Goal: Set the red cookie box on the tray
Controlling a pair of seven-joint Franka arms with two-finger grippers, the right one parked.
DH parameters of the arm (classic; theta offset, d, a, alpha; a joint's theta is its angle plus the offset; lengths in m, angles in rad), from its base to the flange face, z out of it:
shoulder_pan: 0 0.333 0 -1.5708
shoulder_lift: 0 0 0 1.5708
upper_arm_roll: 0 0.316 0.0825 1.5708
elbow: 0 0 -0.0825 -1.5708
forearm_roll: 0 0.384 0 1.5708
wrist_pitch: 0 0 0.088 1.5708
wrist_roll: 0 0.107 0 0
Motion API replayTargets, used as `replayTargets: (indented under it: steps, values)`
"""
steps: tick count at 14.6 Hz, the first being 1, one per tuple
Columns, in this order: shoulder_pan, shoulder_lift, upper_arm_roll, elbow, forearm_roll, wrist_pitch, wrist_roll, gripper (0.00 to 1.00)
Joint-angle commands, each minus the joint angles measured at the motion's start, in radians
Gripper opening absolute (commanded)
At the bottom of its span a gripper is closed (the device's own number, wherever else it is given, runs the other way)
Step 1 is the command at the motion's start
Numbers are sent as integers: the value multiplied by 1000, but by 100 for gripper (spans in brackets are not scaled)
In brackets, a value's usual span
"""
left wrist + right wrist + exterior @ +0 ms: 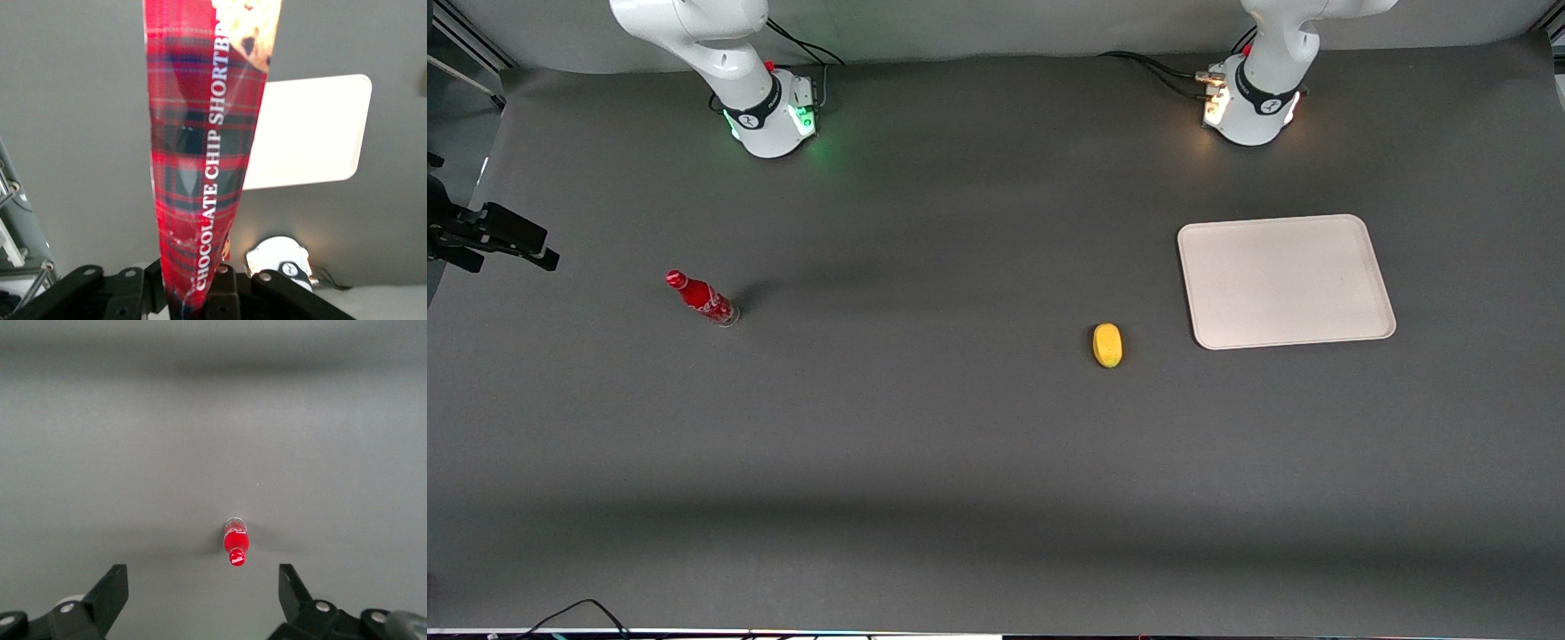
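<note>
The red cookie box, dark-red tartan with white lettering and a cookie picture at its end, shows only in the left wrist view. My left gripper is shut on one end of it and holds it high above the table, out of the front view. The box hangs down over the table, with its edge overlapping the tray seen below. In the front view the pale cream tray lies flat and bare at the working arm's end of the table, in front of that arm's base.
A yellow oval object lies beside the tray's near corner, toward the parked arm. A small red bottle stands toward the parked arm's end; it also shows in the right wrist view. The working arm's base shows below the box.
</note>
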Motion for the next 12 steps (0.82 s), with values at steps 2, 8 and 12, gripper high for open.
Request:
replayTargets:
  steps: [2, 8, 12]
  values:
    - [-15, -318, -213, -500, 120, 227, -236, 0]
    - [-9, -386, -225, -1015, 123, 687, -258, 0]
    - [7, -363, -186, -1228, 122, 950, -261, 0]
